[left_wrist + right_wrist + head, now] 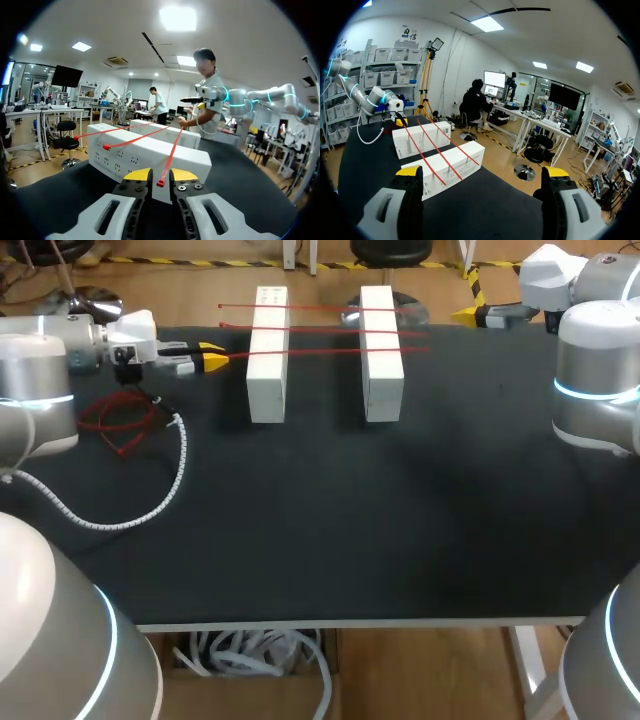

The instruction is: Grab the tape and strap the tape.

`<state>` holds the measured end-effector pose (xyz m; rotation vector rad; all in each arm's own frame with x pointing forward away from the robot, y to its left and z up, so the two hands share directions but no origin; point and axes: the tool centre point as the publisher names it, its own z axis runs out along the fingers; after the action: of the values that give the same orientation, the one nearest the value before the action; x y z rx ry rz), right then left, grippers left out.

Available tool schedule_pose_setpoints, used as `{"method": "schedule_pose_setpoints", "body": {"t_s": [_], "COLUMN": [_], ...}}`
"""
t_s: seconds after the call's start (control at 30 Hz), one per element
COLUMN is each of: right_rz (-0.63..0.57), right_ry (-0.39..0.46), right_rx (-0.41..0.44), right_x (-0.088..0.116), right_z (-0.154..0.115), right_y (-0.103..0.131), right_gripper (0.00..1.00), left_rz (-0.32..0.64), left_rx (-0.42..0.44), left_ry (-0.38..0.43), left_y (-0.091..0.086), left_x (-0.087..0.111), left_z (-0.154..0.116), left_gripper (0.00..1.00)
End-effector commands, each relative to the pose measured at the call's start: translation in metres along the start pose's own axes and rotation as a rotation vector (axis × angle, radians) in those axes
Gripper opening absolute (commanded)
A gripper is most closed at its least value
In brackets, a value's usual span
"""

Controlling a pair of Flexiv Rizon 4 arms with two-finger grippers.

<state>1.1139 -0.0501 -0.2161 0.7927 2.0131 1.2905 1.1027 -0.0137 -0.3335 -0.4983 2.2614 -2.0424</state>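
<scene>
Two long white blocks (268, 355) (381, 350) lie side by side at the back of the black table. Three red ties rest across both of them. My left gripper (215, 358) sits at the left end of the nearest tie (330, 351). In the left wrist view that tie's small head (160, 183) lies between the yellow tips of the gripper (160, 176), which stand close together with slim gaps beside the head. My right gripper (468, 312) hovers wide open at the back right with nothing in it; from its wrist the blocks (452, 165) and ties (432, 165) lie ahead of it (482, 175).
A loose bundle of red ties (120, 420) lies on the table at the left, under my left arm. A white spiral-wrapped cable (150, 500) loops beside it. The table's front edge (360, 622) runs across near the view's bottom.
</scene>
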Motion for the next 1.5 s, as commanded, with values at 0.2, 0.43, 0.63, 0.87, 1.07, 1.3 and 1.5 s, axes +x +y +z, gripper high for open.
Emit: {"method": "schedule_pose_setpoints", "body": {"t_s": [0.2,0.43,0.63,0.87,1.07,1.3,1.5], "right_rz": [0.000,0.000,0.000,0.000,0.000,0.000,0.000], "right_ry": [0.000,0.000,0.000,0.000,0.000,0.000,0.000], "right_rx": [0.000,0.000,0.000,0.000,0.000,0.000,0.000], "right_x": [0.0001,0.0001,0.0001,0.0001,0.0001,0.0001,0.0001], "right_z": [0.0000,0.0000,0.0000,0.0000,0.0000,0.0000,0.0000], "right_y": [0.0000,0.0000,0.0000,0.0000,0.0000,0.0000,0.0000], "right_gripper": [1.00,1.00,1.00,1.00,1.00,1.00,1.00], "left_rz": [-0.002,-0.008,-0.036,-0.043,-0.039,-0.036,-0.034], "left_rx": [-0.003,-0.011,0.011,0.025,0.032,0.037,0.036], "left_ry": [0.005,-0.004,-0.041,-0.051,-0.049,-0.040,-0.029], "left_y": [0.0020,0.0074,0.0078,0.0058,0.0042,0.0026,0.0020], "left_x": [-0.0029,-0.0034,-0.0064,-0.0073,-0.0065,-0.0048,-0.0026], "left_z": [0.0010,-0.0018,-0.0033,-0.0045,-0.0065,-0.0071,-0.0057], "left_gripper": [0.18,0.20,0.25,0.20,0.24,0.19,0.11]}}
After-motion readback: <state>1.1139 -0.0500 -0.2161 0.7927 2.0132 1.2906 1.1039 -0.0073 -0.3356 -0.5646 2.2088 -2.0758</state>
